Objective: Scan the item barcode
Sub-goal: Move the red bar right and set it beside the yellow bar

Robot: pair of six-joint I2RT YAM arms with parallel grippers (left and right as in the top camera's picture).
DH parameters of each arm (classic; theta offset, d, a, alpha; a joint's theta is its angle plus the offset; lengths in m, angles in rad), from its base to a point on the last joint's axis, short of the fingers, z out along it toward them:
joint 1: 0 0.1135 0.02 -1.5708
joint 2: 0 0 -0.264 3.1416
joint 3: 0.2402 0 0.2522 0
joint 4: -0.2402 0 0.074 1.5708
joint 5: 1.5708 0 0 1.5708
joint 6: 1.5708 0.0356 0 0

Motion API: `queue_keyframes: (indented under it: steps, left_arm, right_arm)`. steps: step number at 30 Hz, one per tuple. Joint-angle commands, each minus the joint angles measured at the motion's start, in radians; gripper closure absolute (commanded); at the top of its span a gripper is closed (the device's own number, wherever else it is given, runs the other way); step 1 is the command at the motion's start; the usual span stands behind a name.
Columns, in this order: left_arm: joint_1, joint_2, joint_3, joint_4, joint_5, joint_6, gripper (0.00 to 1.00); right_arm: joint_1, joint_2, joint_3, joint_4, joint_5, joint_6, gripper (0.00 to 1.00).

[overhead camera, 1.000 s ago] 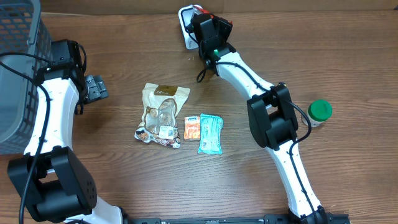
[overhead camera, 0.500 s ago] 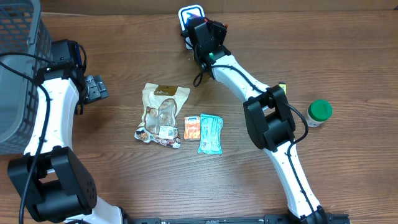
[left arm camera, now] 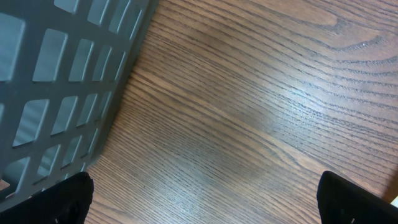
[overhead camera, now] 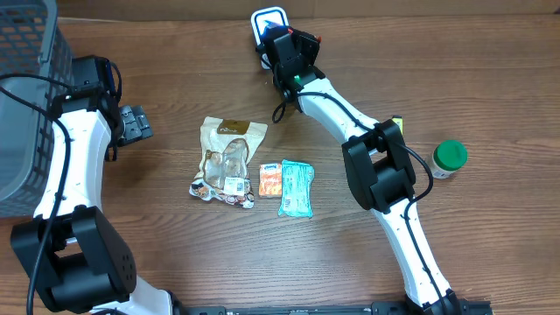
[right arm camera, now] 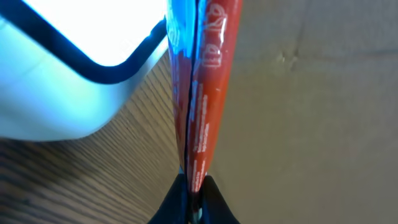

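Wooden bench [overhead camera: 175, 254] from overhead: the right tool [overhead camera: 282, 37] sits just beside the white, blue-rimmed scanner [overhead camera: 267, 17], and the left tool [overhead camera: 133, 123] stands spread near the grey plastic basket [overhead camera: 26, 79]. Left wrist: fingers [left arm camera: 68, 199] wide apart above bare wood. Right wrist: fingertips [right arm camera: 177, 202] pinch the flat red plastic packet [right arm camera: 202, 93] edge-on beside the glowing scanner.

Table [overhead camera: 490, 70] bears pouch [overhead camera: 229, 157], teal packet [overhead camera: 296, 188] (jar [overhead camera: 450, 157] apart).

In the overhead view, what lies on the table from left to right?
Basket, brown pouch, orange packet, teal packet, green-capped bottle.
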Motion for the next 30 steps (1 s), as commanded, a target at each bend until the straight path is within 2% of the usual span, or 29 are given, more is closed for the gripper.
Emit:
queue_keyframes:
  steps: [1,3,9,13,17,21,25,30]
  left_arm:
    - [-0.006,-0.015,0.016,0.002,-0.01,0.004,0.0]
    - [-0.006,-0.015,0.016,0.002,-0.01,0.004,0.0]
    - [-0.006,-0.015,0.016,0.002,-0.01,0.004,0.0]
    - [-0.006,-0.015,0.016,0.002,-0.01,0.004,0.0]
    - [-0.006,-0.015,0.016,0.002,-0.01,0.004,0.0]
    - [-0.006,-0.015,0.016,0.002,-0.01,0.004,0.0]
    - [-0.006,-0.015,0.016,0.002,-0.01,0.004,0.0]
    - [-0.006,-0.015,0.016,0.002,-0.01,0.004,0.0]
  right_arm:
    - [0.001,-0.066,-0.005,-0.04,-0.016,0.14,0.97]
    - [0.001,-0.112,-0.005,-0.088,-0.019,0.148,0.96]
    - [0.0,-0.299,-0.005,-0.291,-0.043,0.37,0.97]
    - [-0.014,-0.408,-0.005,-0.575,-0.116,0.607,0.96]
    - [-0.058,-0.459,-0.005,-0.924,-0.335,0.824,0.96]
    - [-0.126,-0.452,-0.015,-1.171,-0.553,0.946,0.96]
    - [-0.192,-0.449,-0.074,-1.255,-0.722,1.031,0.96]
    - [-0.273,-0.449,-0.204,-1.236,-0.75,1.073,0.96]
